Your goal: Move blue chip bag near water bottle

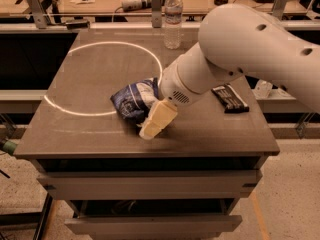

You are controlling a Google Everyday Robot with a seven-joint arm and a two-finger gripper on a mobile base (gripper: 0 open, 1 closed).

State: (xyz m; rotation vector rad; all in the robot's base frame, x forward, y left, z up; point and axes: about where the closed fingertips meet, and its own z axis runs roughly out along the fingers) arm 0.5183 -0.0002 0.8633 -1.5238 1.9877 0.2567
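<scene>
My gripper (156, 120) is low over the front part of the table (90, 136), right against the blue chip bag (131, 100). If it holds the bag or only touches it, I cannot tell. The bag lies crumpled on the right edge of a white circle (115, 43) marked on the table top. The water bottle (173, 19) stands upright at the far edge, well apart from the bag. A flat black packet (230, 98) lies to the right, partly under my white arm (250, 44).

White arm (240, 49), cream gripper (156, 120)
The rounded shell is dotted with dark holes; the gripper is set at its lower end.
</scene>
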